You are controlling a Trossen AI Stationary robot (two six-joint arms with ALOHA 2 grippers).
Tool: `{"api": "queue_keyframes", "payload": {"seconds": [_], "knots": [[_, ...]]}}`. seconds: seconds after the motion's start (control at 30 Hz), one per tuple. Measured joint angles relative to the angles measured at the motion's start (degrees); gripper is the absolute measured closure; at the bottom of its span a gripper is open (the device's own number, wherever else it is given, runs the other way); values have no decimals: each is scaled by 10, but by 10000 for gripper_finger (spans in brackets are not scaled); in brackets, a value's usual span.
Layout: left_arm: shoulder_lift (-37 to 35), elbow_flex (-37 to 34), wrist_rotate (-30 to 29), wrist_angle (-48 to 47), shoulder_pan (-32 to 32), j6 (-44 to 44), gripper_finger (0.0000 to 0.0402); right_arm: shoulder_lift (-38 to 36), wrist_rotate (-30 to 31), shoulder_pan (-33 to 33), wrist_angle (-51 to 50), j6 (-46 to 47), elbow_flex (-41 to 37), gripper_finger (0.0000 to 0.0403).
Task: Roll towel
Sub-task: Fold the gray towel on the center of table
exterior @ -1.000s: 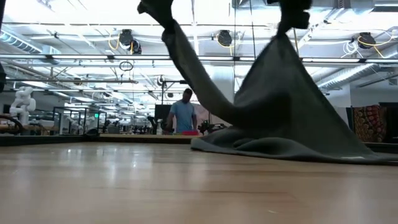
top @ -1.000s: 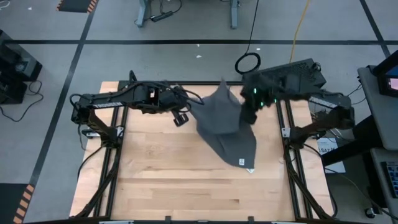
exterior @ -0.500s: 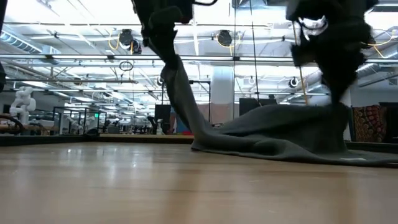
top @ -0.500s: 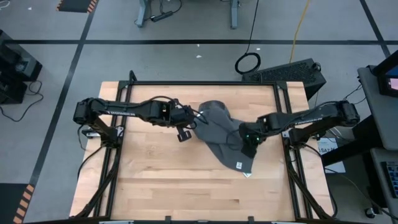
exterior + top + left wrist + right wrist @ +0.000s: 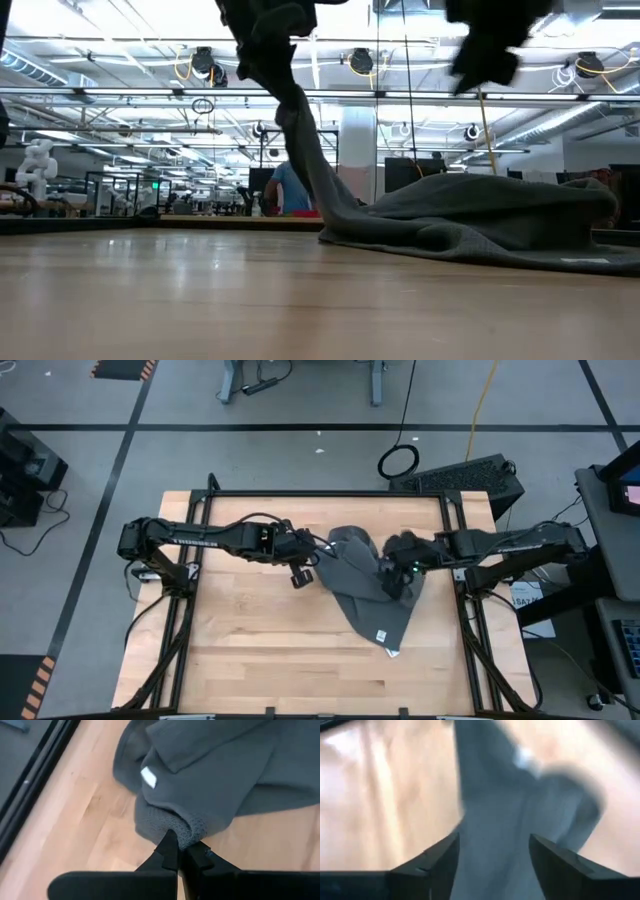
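Observation:
The dark grey towel [image 5: 365, 595] lies crumpled on the right-centre of the wooden table, with a small white tag [image 5: 382, 628] near its near end. Its left part rises off the heap [image 5: 480, 215] as a strand to my left gripper [image 5: 318, 556], which is shut on it. My right gripper [image 5: 398, 572] hovers open above the towel's right part [image 5: 495, 810] with nothing between its fingers. In the low view it [image 5: 488, 55] stands well clear of the cloth. My left gripper pinches a bunched, folded-over bit of the towel's edge [image 5: 186, 834] between its two fingertips. The fingers slant down from the table's left side. That part is lifted. The cloth [image 5: 305, 140] runs down from the fingers to the heap, which rests on the table.
Black frame rails [image 5: 200, 610] run along the table's left and right sides. Bare wood [image 5: 280, 660] fills the near half and the left. A person [image 5: 290, 190] stands far off in the room behind the table.
My right gripper came down toward the near edge with the towel's right part, opened and let go. It now stands above the cloth. That part has fallen onto the table in a heap. My left gripper sank a little and kept its hold on the left part.

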Motion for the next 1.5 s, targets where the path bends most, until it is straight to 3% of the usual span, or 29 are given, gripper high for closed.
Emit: {"api": "queue_keyframes", "payload": {"seconds": [0.07,0.17,0.43,0.67,1.17,1.33,1.5], "knots": [[0,0,4,12,0,-2,400,32,40,-11,58,-76,1,160],[0,0,5,28,0,-3,400,99,47,-38,84,-142,0,153],[0,0,4,27,0,-16,400,251,42,-92,104,-180,-1,152],[0,0,0,25,0,-33,400,291,27,-116,195,-246,-1,170],[0,0,-2,18,6,-47,400,346,37,-117,205,-244,0,219],[0,0,-2,17,6,-47,400,346,48,-118,204,-242,0,263],[0,0,-2,17,6,-47,400,346,44,-118,200,-227,0,346]]}}
